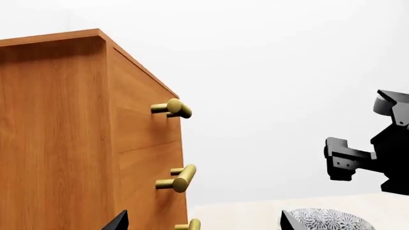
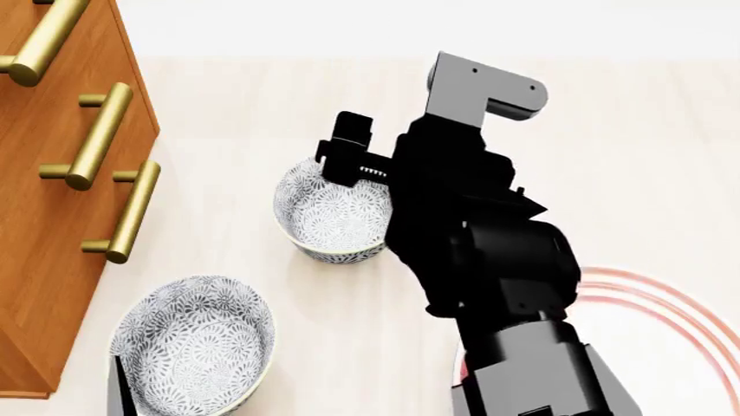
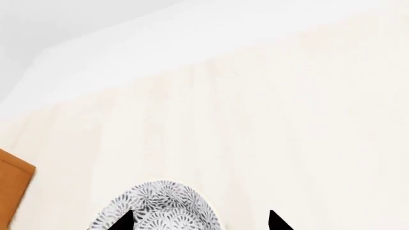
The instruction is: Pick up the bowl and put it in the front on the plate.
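The bowl [image 2: 335,212] (white, dense grey-blue flowers inside and out) stood on the table [image 2: 647,130], near the plate [image 2: 682,321]. The right gripper [image 2: 347,152] hung over its far rim, jaws spread.

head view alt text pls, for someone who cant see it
A black right arm reaches over a pale tabletop, its gripper at the far rim of a grey-blue floral bowl. A second matching bowl sits nearer, beside a wooden drawer cabinet with brass handles. A red-ringed white plate shows partly at the lower right.
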You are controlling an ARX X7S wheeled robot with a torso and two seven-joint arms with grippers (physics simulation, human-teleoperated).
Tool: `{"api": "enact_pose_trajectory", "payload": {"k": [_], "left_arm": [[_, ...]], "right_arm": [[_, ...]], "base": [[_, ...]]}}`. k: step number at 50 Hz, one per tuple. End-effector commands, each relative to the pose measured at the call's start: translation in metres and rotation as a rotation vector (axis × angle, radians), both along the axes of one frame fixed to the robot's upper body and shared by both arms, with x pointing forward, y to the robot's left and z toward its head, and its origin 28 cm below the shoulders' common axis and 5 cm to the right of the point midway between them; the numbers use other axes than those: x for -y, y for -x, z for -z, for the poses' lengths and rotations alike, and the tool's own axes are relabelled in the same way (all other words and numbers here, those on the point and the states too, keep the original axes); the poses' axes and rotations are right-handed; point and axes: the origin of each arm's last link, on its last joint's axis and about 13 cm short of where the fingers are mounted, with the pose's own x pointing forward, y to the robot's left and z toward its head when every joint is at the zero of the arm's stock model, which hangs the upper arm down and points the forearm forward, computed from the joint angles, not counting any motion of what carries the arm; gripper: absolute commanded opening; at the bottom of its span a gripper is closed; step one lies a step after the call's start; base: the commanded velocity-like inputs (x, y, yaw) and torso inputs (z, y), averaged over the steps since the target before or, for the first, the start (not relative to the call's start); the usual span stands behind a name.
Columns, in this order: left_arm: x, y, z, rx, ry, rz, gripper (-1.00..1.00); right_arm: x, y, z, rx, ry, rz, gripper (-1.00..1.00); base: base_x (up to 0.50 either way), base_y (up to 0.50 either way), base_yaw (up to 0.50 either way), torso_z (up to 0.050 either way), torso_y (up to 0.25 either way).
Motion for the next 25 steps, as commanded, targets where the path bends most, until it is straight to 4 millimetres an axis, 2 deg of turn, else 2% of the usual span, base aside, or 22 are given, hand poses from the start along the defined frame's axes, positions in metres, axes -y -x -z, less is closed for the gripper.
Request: {"api": "enact_pose_trajectory", "payload": {"k": [1,14,25], "left_arm": [[0.000,0.000,0.001,-0.008,0.005,-0.001,1.00],[0.000,-0.001,0.001,-0.022,0.012,0.000,1.00],[0.000,-0.001,0.002,-0.026,0.011,0.004,1.00]], "right_arm": [[-0.003,0.006,0.002,-0.032,-0.026,-0.008,1.00],[0.002,0.010,0.004,-0.059,-0.040,0.013,1.00],[-0.002,0.013,0.015,-0.081,-0.028,-0.005,1.00]], "base": [[0.00,0.00,0.00,0.000,0.000],[0.00,0.00,0.00,0.000,0.000],[0.00,0.00,0.00,0.000,0.000]]}}
